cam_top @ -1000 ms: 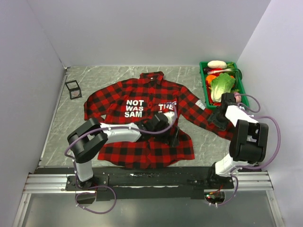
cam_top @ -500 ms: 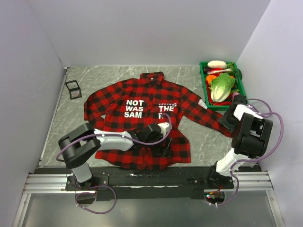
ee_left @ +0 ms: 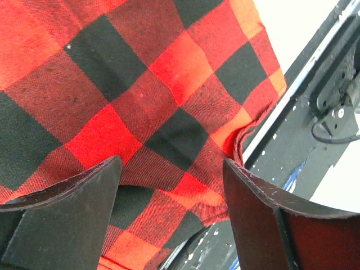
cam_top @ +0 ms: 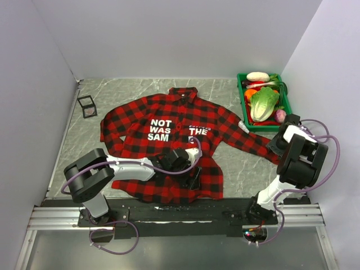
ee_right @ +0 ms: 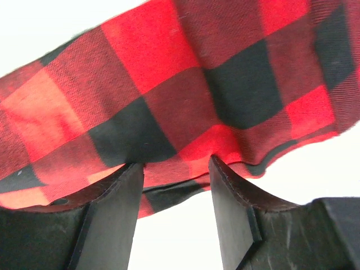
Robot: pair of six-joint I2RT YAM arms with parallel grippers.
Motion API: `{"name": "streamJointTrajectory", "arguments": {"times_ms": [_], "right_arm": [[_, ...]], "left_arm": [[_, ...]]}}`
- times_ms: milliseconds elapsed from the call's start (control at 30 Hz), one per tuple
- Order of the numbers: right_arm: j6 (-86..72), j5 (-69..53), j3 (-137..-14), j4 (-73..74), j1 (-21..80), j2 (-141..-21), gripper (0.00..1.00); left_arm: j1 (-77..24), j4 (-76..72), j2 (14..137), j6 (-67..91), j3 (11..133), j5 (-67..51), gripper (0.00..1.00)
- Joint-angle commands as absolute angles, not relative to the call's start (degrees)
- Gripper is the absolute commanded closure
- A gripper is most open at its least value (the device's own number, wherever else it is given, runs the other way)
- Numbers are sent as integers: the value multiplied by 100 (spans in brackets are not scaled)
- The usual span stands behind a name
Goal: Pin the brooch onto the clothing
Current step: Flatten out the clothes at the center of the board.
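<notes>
Two claws work at the clothing (cam_top: 135,121), a plaid shirt spread flat, and neither holds the brooch, which I cannot find in any view. Far up and left of the left claw (ee_left: 171,166) stands an open black case. The left claw hovers over the lower hem with its jaws wide. Plaid shows between the fingers and a hem fold bunches against one fingertip (ee_left: 242,185), but nothing is pinched. Well off to its right, the right claw (ee_right: 175,166) is at the sleeve cuff, jaws partly apart. The cuff edge lies across the tips and does not look clamped. Behind that claw is a green basket (cam_top: 242,95) of vegetables. The shirt looks soft and limp, likely to wrinkle and slide under a push, so a hem or cuff edge held taut should steady it. The brooch should be small, light and stiff, best taken by its rim.
</notes>
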State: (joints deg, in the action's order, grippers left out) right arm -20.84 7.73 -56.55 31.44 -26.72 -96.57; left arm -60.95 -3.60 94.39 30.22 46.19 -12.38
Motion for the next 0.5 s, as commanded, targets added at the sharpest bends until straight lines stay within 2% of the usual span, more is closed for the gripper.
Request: {"name": "streamJointTrajectory", "arguments": {"times_ms": [0,167,200,300,467], "right_arm": [[-2215,1363,-5985,3260,-2839,-9387,42],[-2119,1764,-5959,3190,-2094,-8834,39],[-2109,1897,-5968,3217,-1587,-8755,38],[-2144,2477,-6222,3523,-811,-8570,36],[-2557,1689,-6425,3587,447,-8516,39]], "left_arm": [[-6152,-282,9202,2786,4588,-1564,20],[-6152,-299,8799,2575,4789,-1635,13],[-6135,-177,8763,2575,5016,-1548,9],[-6048,-53,8675,2593,5456,-1248,7],[-5687,-53,8701,2900,5616,-1064,7]]}}
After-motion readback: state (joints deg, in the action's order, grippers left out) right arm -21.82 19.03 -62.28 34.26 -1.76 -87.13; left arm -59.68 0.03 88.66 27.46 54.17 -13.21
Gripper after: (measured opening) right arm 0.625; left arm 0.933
